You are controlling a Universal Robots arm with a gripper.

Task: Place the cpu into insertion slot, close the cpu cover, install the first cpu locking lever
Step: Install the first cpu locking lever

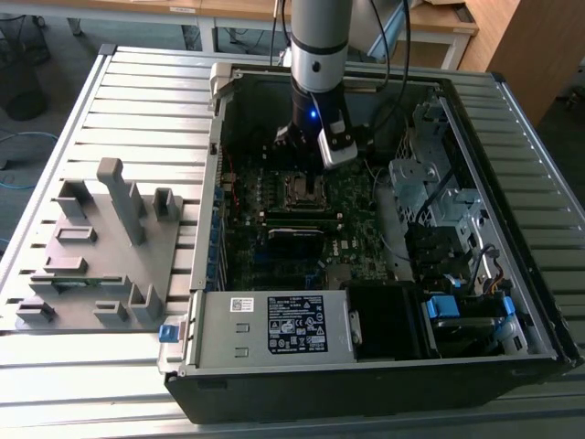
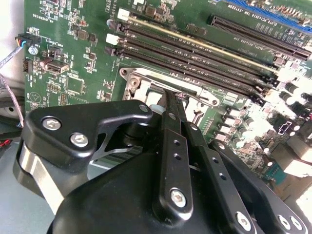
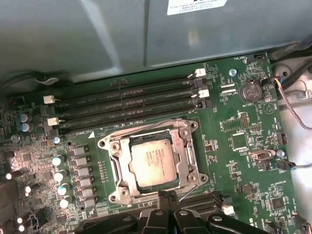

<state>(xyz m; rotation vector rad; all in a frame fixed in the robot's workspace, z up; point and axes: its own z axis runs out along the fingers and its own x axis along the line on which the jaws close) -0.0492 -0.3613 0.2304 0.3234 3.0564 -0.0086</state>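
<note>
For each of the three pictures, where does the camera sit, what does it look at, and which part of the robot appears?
Exterior view: off the arm, above, looking down into the computer case; the arm and hand show.
First wrist view: on the arm, looking at the cpu seated under the cpu cover; fingertips together.
Second wrist view: on the arm, behind the hand's fingers, facing the insertion slot.
Both wrist views share the memory slots.

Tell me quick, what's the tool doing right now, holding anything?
Tool: shut, holding nothing, tips at the edge of the cpu cover, cpu seated.
</note>
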